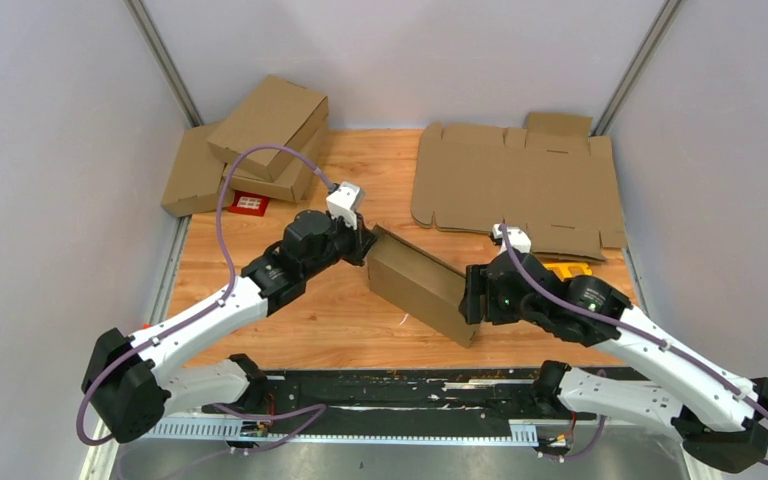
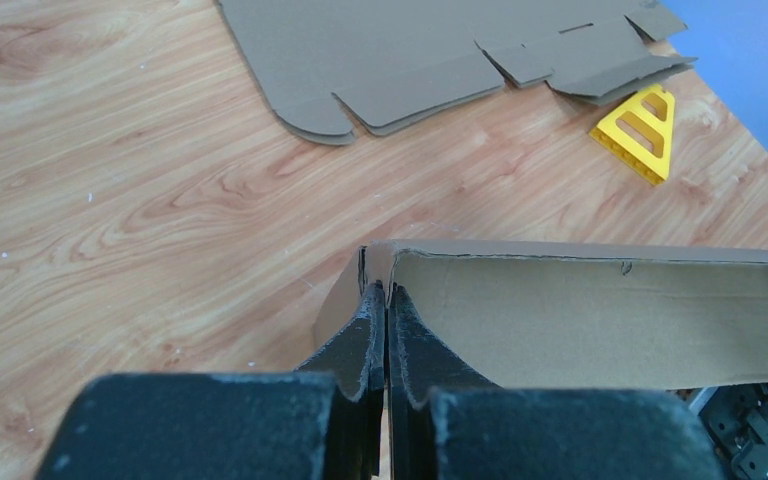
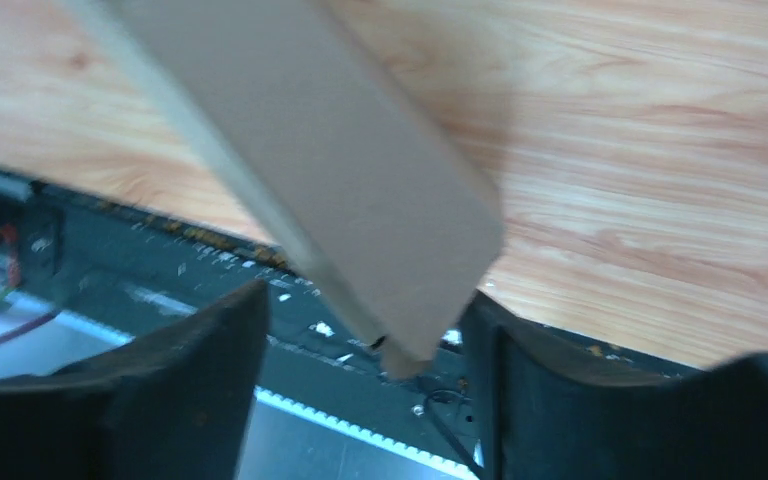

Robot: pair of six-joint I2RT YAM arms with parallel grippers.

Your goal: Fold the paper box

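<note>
while the left end effector (image 2: pixel 388 300) pinches a wall edge of the paper box (image 1: pixel 422 283), the right end effector (image 3: pixel 363 300) stands spread around the opposite corner, bare tabletop (image 1: pixel 345 332) alongside.

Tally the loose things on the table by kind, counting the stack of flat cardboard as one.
middle box: 1
piled boxes, far left: 3
blank stack: 1
yellow triangle: 1
red card: 1
Total: 7
</note>
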